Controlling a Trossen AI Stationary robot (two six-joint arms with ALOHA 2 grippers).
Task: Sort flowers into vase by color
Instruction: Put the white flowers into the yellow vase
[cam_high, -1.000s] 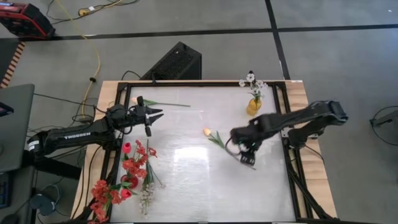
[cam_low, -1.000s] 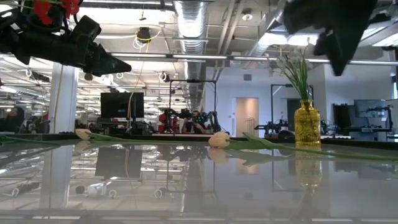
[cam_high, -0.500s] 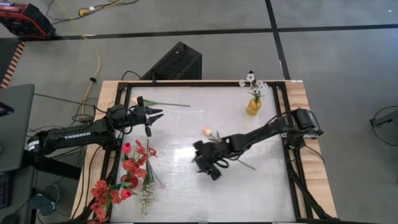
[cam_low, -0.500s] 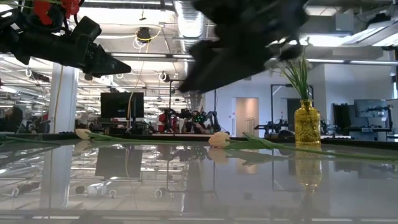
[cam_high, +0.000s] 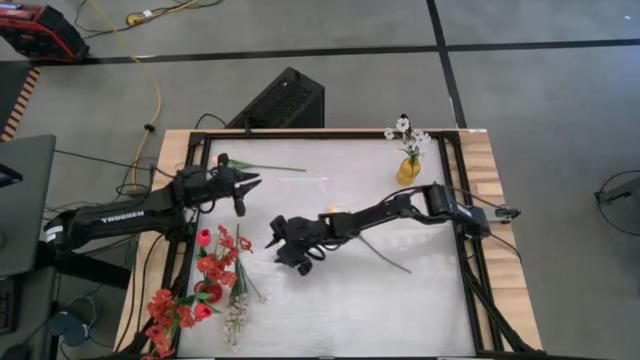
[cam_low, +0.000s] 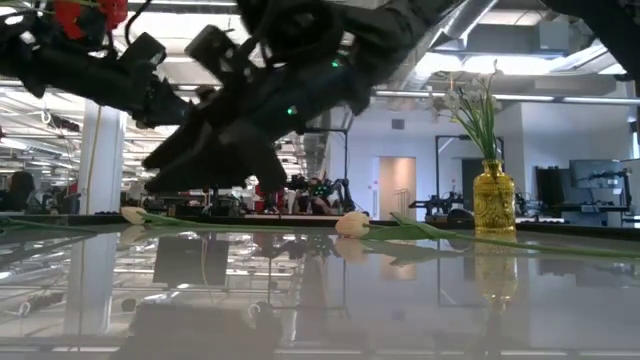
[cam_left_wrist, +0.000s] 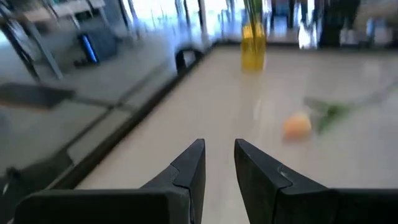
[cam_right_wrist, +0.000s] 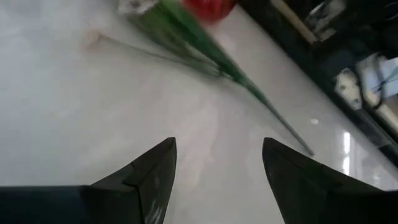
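Note:
Red blossom clusters and a red tulip (cam_high: 212, 266) lie at the table's left edge, with white sprays (cam_high: 235, 320) beside them. One peach tulip (cam_high: 330, 210) lies mid-table, its stem running toward the near right. Another peach tulip (cam_high: 216, 160) lies at the far left. A yellow vase (cam_high: 408, 170) with white flowers stands far right. My right gripper (cam_high: 285, 248) hangs open above the table just right of the red flowers; in its wrist view, a red blossom (cam_right_wrist: 208, 6) and green stems (cam_right_wrist: 199, 43) lie ahead of it (cam_right_wrist: 217, 162). My left gripper (cam_high: 248, 186) hovers open, with a narrow gap (cam_left_wrist: 217, 152).
The right arm (cam_high: 390, 210) stretches across mid-table over the peach tulip's blossom. A black metal frame (cam_high: 465, 250) borders the glossy white table. The near middle and near right of the table are bare. In the low view the right gripper (cam_low: 220, 140) looms large above the table.
My right gripper has swept quickly toward the table's left edge, from beside the mid-table tulip's stem end, across that flower, to just right of the red flowers. The flowers and my left gripper have stayed in place.

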